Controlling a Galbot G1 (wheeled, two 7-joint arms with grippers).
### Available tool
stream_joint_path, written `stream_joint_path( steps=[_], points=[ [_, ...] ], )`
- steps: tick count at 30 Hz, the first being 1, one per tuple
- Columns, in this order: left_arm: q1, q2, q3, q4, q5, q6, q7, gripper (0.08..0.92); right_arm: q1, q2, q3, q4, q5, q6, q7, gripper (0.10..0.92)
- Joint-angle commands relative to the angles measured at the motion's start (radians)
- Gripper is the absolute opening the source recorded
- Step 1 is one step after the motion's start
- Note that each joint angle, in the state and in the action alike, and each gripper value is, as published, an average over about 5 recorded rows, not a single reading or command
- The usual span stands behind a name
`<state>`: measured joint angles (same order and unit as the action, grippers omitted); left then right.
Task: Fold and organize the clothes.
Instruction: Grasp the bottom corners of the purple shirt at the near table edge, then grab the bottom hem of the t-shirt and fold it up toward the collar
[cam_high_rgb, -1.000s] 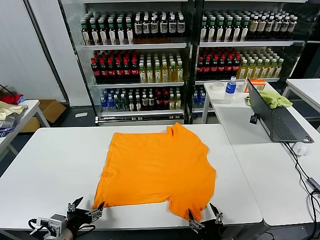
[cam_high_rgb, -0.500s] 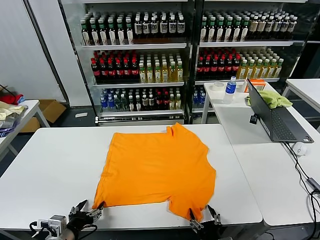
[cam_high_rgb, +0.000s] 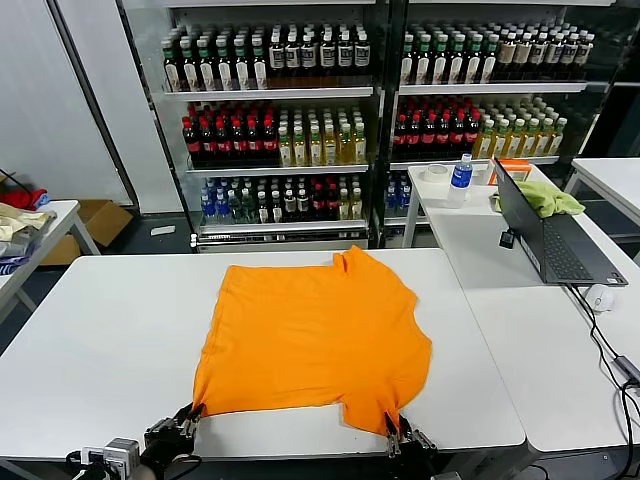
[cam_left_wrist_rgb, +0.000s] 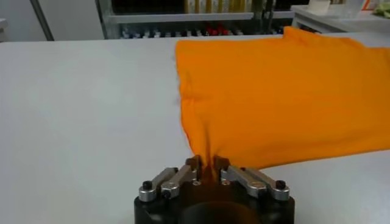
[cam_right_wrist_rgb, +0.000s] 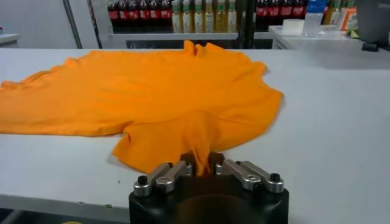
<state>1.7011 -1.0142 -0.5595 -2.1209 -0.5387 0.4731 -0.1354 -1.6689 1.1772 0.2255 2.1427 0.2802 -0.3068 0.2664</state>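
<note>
The clothes are one bright orange T-shirt (cam_high_rgb: 312, 334) spread flat on the white table (cam_high_rgb: 110, 340), plain side up. At the table's near edge my left gripper (cam_high_rgb: 186, 420) is shut on the shirt's near left corner; the left wrist view shows the T-shirt (cam_left_wrist_rgb: 286, 97) with its corner pinched in the left gripper (cam_left_wrist_rgb: 205, 163). My right gripper (cam_high_rgb: 397, 428) is shut on the near right sleeve. In the right wrist view a fold of the T-shirt (cam_right_wrist_rgb: 170, 97) rises between the fingers of the right gripper (cam_right_wrist_rgb: 200, 161).
A second white table (cam_high_rgb: 545, 320) adjoins on the right, carrying a laptop (cam_high_rgb: 545, 235), a mouse (cam_high_rgb: 600, 296) and a yellow-green cloth (cam_high_rgb: 545, 196). Drink coolers (cam_high_rgb: 370, 120) stand behind. A side table with red and cream fabrics (cam_high_rgb: 20, 215) is at far left.
Both grippers went from open to shut, each closing on the near edge of the T-shirt. The shirt's near corners are now pinched in the grippers.
</note>
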Motion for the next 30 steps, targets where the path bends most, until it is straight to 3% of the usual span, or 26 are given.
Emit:
stream_joint_path(
  steps=[1,12,18,25,30],
  points=[
    [0.004,-0.001,0.001,-0.008,0.051,-0.020,0.017,0.101,0.008,0.006,-0.002,0.001,0.006,0.019,0.002,0.115],
    [0.071,0.022,-0.039,-0.150,-0.019,0.024,0.026,0.080,-0.125,-0.058,0.160,0.171,0.060,-0.014,-0.046,0.115],
    [0.220,0.015,-0.068,-0.225,0.025,0.040,0.023,0.080,-0.295,-0.069,0.231,0.251,0.049,-0.013,-0.063,0.115],
    [0.314,0.036,-0.146,-0.255,0.036,0.051,0.025,0.080,-0.360,-0.056,0.228,0.277,0.016,-0.004,-0.066,0.115],
    [0.294,0.056,-0.169,-0.339,0.028,0.055,0.036,0.080,-0.309,-0.057,0.227,0.282,0.017,0.002,-0.061,0.115]
  ],
)
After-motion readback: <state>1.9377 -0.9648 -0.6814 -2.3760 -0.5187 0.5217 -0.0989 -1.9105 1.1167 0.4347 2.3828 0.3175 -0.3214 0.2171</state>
